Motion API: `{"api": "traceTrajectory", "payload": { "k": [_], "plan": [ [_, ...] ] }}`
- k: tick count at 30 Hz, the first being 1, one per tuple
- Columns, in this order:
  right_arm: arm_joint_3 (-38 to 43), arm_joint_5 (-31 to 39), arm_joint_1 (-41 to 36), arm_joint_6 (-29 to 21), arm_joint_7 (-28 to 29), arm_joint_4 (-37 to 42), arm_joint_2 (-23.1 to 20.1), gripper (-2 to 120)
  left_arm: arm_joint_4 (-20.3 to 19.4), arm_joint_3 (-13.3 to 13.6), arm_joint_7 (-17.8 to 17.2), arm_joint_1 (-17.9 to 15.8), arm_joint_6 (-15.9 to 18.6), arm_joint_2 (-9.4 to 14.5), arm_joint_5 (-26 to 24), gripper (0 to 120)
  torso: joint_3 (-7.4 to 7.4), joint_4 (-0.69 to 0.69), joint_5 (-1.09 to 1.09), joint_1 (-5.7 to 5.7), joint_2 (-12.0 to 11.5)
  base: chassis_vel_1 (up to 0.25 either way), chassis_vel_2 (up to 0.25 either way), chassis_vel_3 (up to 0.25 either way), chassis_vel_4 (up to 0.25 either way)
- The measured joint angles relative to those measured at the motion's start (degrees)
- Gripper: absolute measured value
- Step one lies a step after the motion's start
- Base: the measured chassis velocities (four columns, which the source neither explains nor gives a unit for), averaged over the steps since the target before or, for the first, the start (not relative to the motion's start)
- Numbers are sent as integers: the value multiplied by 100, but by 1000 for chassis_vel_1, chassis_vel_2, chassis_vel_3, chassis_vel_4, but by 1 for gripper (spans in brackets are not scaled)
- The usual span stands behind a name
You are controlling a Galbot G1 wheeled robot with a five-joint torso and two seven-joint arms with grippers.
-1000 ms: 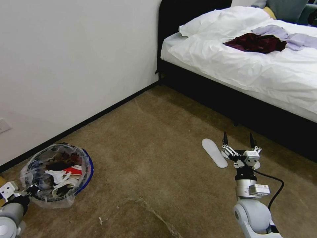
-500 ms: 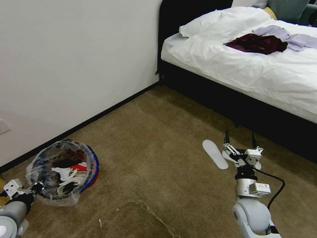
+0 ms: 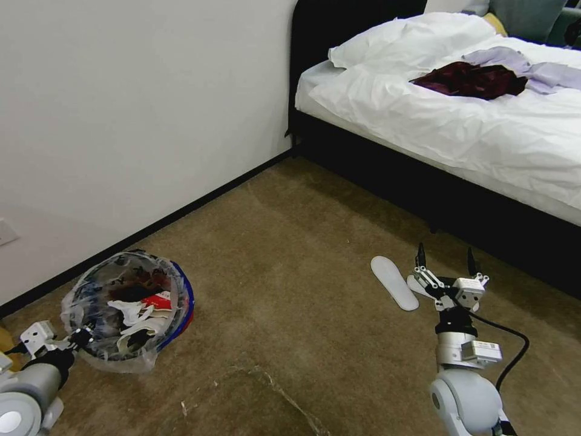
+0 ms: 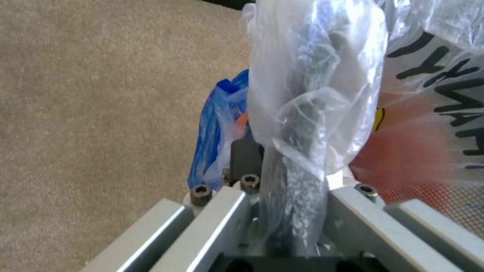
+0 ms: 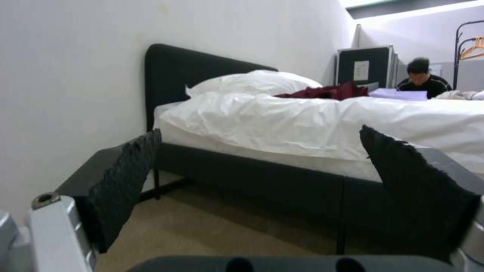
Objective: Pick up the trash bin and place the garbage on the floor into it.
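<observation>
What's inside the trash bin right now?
The trash bin, gripped at its rim by the left gripper, holds crumpled white tissues, a red wrapper and dark scraps. The crinkly liner and the top layer hide anything deeper.

Left gripper (image 4: 282,211) fingertips buried in bin liner (image 4: 312,94); bed (image 3: 484,121) cut off by frame edge.

Brown carpet floor (image 3: 290,290) here, and a white insole (image 3: 393,281) lies flat on it, just left of the spread right-hand jaws.
</observation>
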Motion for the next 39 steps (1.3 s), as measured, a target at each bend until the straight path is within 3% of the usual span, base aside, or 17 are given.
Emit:
{"api": "traceTrajectory", "payload": {
  "k": [15,39],
  "plan": [
    [-35,14,23,-67,30,-27,-17,100,-57,-30,89,23,141,-89,204,0,0,0,0,1,0,0,0,0,0],
    [-27,76,58,-90,24,-72,-24,100,-11,-61,189,2,191,-102,80,0,0,0,0,1,0,0,0,0,0]
  ]
}}
